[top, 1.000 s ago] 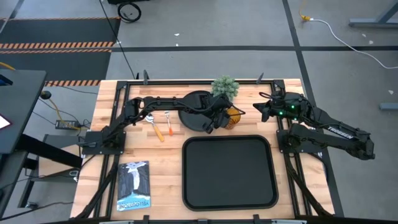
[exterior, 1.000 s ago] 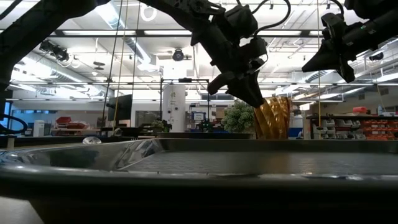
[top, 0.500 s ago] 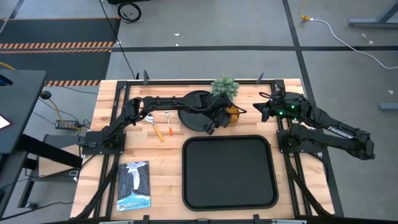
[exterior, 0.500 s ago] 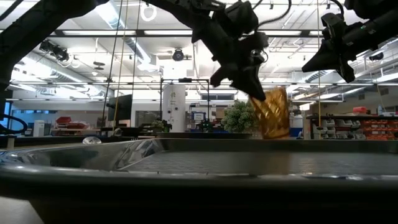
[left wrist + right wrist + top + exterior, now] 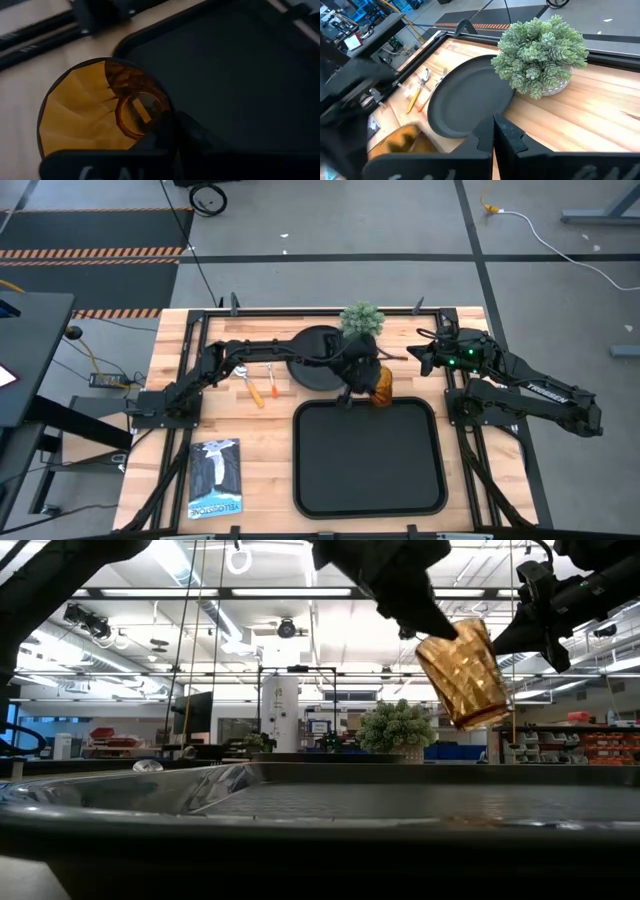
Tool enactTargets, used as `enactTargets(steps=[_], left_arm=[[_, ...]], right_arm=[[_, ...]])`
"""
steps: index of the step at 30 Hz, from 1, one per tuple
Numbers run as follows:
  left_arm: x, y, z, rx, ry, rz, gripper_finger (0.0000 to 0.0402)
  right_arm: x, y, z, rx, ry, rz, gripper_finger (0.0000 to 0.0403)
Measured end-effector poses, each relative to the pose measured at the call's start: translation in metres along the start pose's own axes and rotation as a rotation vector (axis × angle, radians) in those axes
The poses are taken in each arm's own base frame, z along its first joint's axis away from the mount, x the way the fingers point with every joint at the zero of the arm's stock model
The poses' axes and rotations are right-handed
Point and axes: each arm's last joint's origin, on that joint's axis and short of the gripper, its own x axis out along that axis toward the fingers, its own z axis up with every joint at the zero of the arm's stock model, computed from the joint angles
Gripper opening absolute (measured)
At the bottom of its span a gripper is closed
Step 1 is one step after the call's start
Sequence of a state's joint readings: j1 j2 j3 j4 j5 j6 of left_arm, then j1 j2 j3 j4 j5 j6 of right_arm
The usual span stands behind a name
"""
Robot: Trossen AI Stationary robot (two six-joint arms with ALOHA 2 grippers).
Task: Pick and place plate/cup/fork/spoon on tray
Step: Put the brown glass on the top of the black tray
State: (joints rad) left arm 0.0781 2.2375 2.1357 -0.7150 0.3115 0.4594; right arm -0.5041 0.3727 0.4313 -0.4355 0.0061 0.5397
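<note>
My left gripper (image 5: 362,380) is shut on the amber cup (image 5: 381,388), which hangs in the air over the far rim of the black tray (image 5: 368,480). In the low view the cup (image 5: 462,670) is tilted, well above the tray (image 5: 320,802). The round black plate (image 5: 315,360) lies flat on the table beyond the tray. The orange-handled spoon (image 5: 248,384) and fork (image 5: 270,378) lie flat to the plate's left. My right gripper (image 5: 422,358) is shut and empty, raised at the far right. My left gripper holds the cup by its rim wall (image 5: 169,114), one finger (image 5: 156,136) inside the cup and the other (image 5: 197,137) outside. The fingers come from above, slanting down. The cup is lifted clear and hangs tilted below them, its base toward the right (image 5: 480,710).
A small potted plant (image 5: 362,320) stands at the far edge behind the plate, and shows in the right wrist view (image 5: 542,52). A booklet (image 5: 216,477) lies at the near left. Arm mounts (image 5: 160,405) and frame rails run along both sides of the table.
My left gripper has risen and gone toward the table's near edge with the cup. The cup stood on the table beside the plate and is now lifted clear and tipped, over the tray's far rim.
</note>
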Motion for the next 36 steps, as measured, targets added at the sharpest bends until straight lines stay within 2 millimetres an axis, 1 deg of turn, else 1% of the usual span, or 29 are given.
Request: enactTargets(steps=[3, 6, 8, 10, 11, 13, 16, 22, 25, 27, 31, 36], left_arm=[[0.007, -0.022, 0.008, -0.003, 0.016, -0.032, 0.0018], [0.013, -0.041, 0.016, 0.024, 0.033, -0.011, 0.0018], [0.016, -0.051, 0.02, 0.037, 0.036, -0.018, 0.0018], [0.025, -0.056, 0.02, 0.042, 0.034, -0.023, 0.0018], [0.029, -0.058, 0.018, 0.041, 0.052, -0.027, 0.0018], [0.042, -0.059, 0.012, 0.035, 0.07, -0.036, 0.0018], [0.051, -0.059, 0.004, 0.026, 0.11, -0.046, 0.0018], [0.058, -0.061, 0.002, 0.056, 0.12, -0.044, 0.0019], [0.059, -0.063, 0.002, 0.066, 0.122, -0.044, 0.0028], [0.061, -0.064, 0.003, 0.083, 0.118, -0.028, 0.0042], [0.063, -0.067, 0.004, 0.126, 0.119, 0.004, 0.0087], [0.062, -0.066, 0.007, 0.139, 0.107, 0.034, 0.014]], right_arm=[[0.0, 0.0, 0.0, -0.01, 0.0, 0.0, 0.0009], [0.0, 0.0, 0.0, -0.012, -0.002, 0.001, 0.0009], [0.0, 0.001, 0.001, -0.012, -0.01, 0.008, 0.0009], [0.0, 0.001, 0.001, -0.012, -0.011, 0.012, 0.0009], [0.0, 0.001, 0.001, -0.012, -0.01, 0.013, 0.0009], [0.0, 0.001, 0.001, -0.012, -0.01, 0.014, 0.0009], [0.001, 0.001, 0.001, -0.009, -0.007, 0.016, 0.0009], [0.003, 0.002, 0.001, -0.005, 0.008, 0.02, 0.0009], [0.005, 0.003, 0.001, -0.007, 0.012, 0.023, 0.0009], [0.004, 0.003, 0.0, -0.008, 0.013, 0.026, 0.0009], [0.004, 0.004, 0.0, -0.009, 0.014, 0.028, 0.0009], [0.004, 0.004, 0.0, -0.009, 0.013, 0.027, 0.0009]])
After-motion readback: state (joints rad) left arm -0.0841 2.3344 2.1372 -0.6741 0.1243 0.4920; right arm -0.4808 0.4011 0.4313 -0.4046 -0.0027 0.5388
